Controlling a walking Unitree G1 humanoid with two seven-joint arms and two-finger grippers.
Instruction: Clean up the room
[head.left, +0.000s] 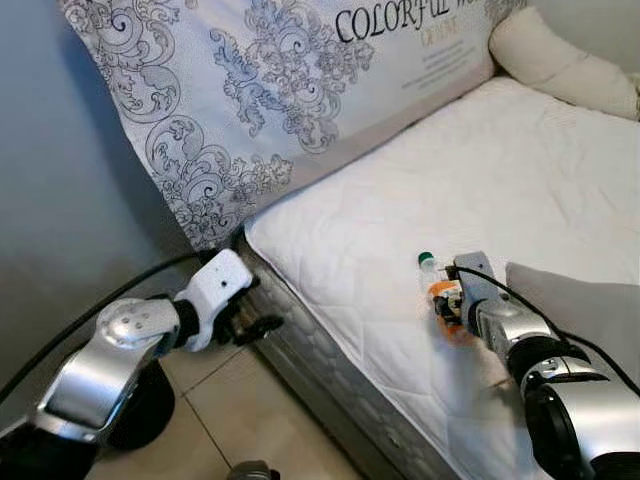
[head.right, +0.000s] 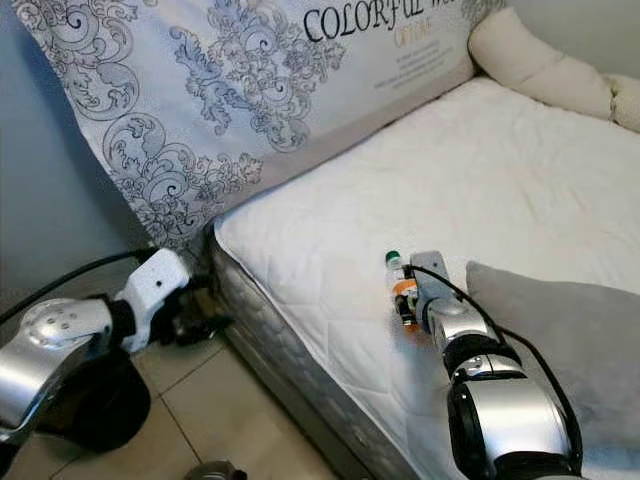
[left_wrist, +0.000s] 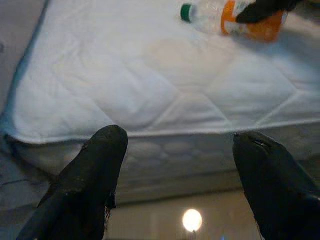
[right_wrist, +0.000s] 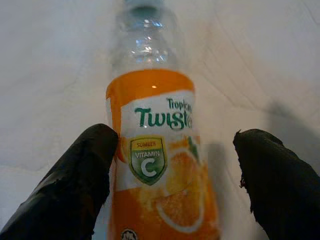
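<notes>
A plastic orange-juice bottle (head.left: 436, 284) with a green cap lies on the white mattress (head.left: 400, 200) near the bed's front edge. My right gripper (head.left: 446, 300) is over its orange-labelled body. In the right wrist view the bottle (right_wrist: 155, 150) lies between the two black fingers (right_wrist: 75, 185). One finger is against the label and the other stands apart, so the gripper (right_wrist: 175, 136) is open. My left gripper (head.left: 256, 320) hovers low beside the mattress corner, open and holding nothing. Its wrist view looks across the mattress edge toward the bottle (left_wrist: 230, 17).
A large patterned pillow (head.left: 280, 90) leans on the wall at the bed's head. A grey pillow (head.right: 570, 340) lies right of the bottle, and a cream bolster (head.left: 560, 60) at the far end. Tiled floor (head.left: 230, 410) lies below my left arm, and a black cable (head.left: 90, 310) runs above the arm to its gripper.
</notes>
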